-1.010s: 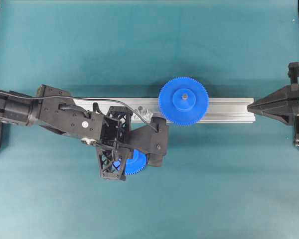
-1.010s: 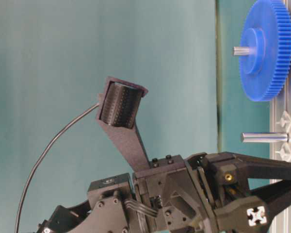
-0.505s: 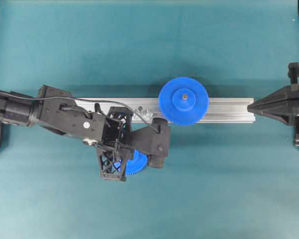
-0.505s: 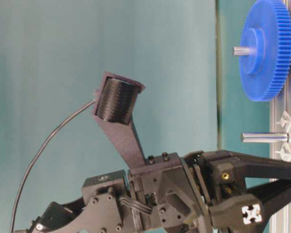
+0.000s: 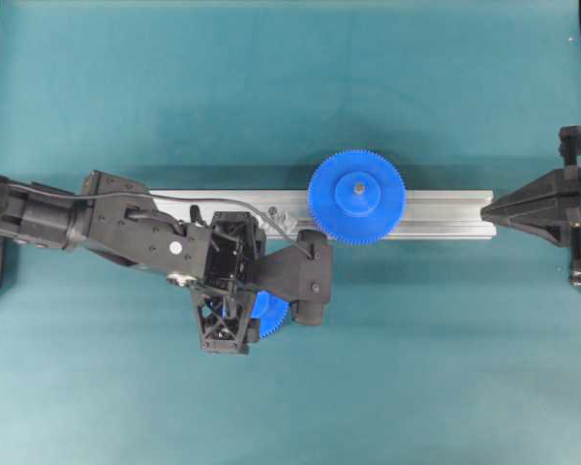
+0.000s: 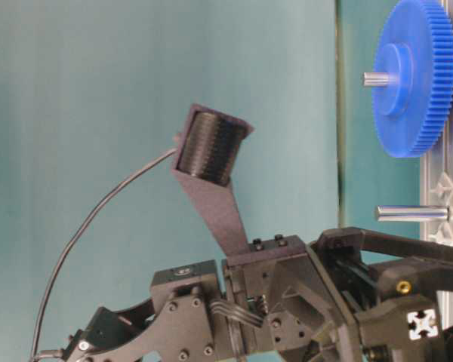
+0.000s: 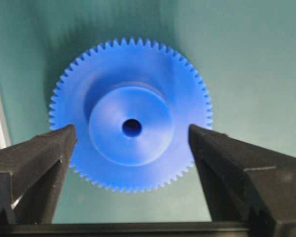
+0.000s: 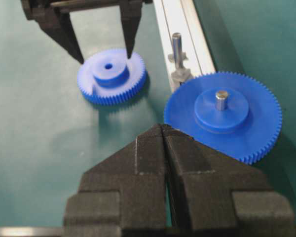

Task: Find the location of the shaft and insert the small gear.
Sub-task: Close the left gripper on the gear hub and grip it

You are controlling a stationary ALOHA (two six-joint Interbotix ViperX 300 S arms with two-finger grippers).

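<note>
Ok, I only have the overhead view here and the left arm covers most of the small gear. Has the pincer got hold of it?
Observer: No. The left wrist view shows the left pincer open, a finger on each side of the small gear's hub, with a gap on both sides.
Operator: Is the gear lying flat?
Observer: Yes. The right wrist view shows it flat on the table, hub up, beside the rail.
Operator: And is the shaft free?
Observer: Yes. The shaft stands bare on the rail, next to the larger gear.
</note>
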